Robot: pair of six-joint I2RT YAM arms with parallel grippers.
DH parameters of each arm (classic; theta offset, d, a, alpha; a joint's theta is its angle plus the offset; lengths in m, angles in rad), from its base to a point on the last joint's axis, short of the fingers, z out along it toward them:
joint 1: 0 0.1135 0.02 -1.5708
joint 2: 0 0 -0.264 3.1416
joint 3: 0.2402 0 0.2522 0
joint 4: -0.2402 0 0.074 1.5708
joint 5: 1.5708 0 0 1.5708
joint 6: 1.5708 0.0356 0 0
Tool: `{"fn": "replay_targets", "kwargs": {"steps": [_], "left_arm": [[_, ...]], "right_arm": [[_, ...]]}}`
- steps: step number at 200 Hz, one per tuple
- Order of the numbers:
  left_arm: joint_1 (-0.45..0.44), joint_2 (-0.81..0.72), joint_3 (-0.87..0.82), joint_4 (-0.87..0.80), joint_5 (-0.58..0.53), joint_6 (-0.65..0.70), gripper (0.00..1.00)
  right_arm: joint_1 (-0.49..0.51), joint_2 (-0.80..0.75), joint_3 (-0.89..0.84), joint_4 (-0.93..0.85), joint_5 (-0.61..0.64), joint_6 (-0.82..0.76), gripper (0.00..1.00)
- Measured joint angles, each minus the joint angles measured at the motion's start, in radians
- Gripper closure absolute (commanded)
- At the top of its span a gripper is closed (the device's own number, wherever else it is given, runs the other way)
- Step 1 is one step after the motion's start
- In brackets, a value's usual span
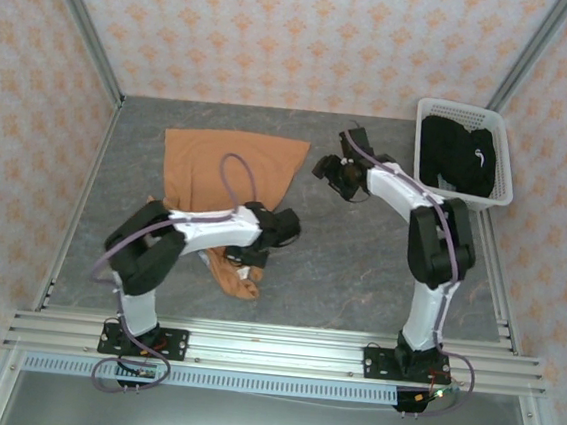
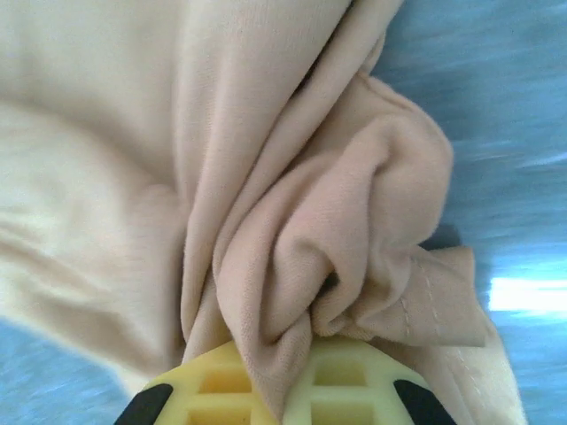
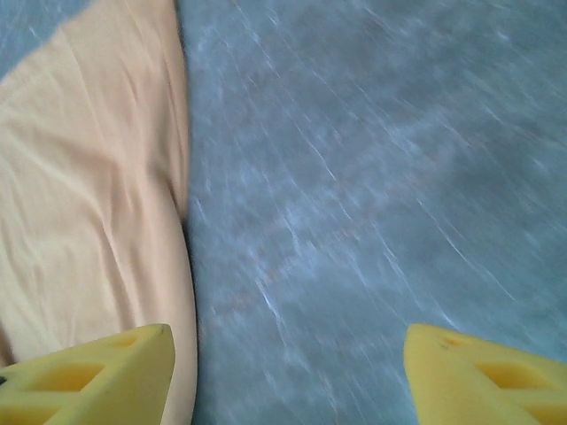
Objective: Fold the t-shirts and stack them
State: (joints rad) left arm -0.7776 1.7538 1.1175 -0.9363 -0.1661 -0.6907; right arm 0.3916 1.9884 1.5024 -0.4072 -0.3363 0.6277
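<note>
Tees number two: one orange-tan cloth tee (image 1: 233, 162) on the grey table (image 1: 358, 270), its bunched edge clamped in the left gripper (image 2: 282, 390); one black tee (image 1: 455, 154) in the white slotted plastic basket (image 1: 463, 200). The right gripper (image 3: 288, 376) gapes empty. From above, the left arm (image 1: 212, 228) hides the pinch.

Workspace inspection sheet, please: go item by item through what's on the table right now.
Surface: grey mottled table, bare in its middle.
Job's things: orange-tan cloth t-shirt partly spread, near end bunched; black cloth t-shirt with white mark inside the white slotted plastic basket.
Clutter: nothing seen.
Grippers: left claw shut on bunched orange-tan cloth; right claw open over bare table beside the shirt's edge.
Cables: purple cable loops above the orange-tan shirt.
Surroundings: orange-patterned walls, metal rail frame at the near edge.
</note>
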Motion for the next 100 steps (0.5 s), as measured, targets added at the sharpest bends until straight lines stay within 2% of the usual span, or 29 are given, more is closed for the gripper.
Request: {"fn": "replay_targets", "kwargs": {"steps": [22, 48, 78, 100], "left_arm": [[0.108, -0.204, -0.117, -0.003, 0.002, 0.012, 1.00], [0.166, -0.368, -0.174, -0.001, 0.022, 0.030, 1.00], [0.223, -0.444, -0.185, -0.001, 0.049, 0.038, 1.00], [0.260, -0.459, -0.185, -0.002, 0.058, 0.042, 1.00]], "right_arm": [[0.055, 0.141, 0.172, -0.002, 0.085, 0.032, 0.25], [0.113, 0.306, 0.412, -0.060, 0.188, 0.052, 0.24], [0.163, 0.504, 0.726, -0.233, 0.300, 0.079, 0.24], [0.192, 0.559, 0.789, -0.353, 0.372, 0.105, 0.26]]}}
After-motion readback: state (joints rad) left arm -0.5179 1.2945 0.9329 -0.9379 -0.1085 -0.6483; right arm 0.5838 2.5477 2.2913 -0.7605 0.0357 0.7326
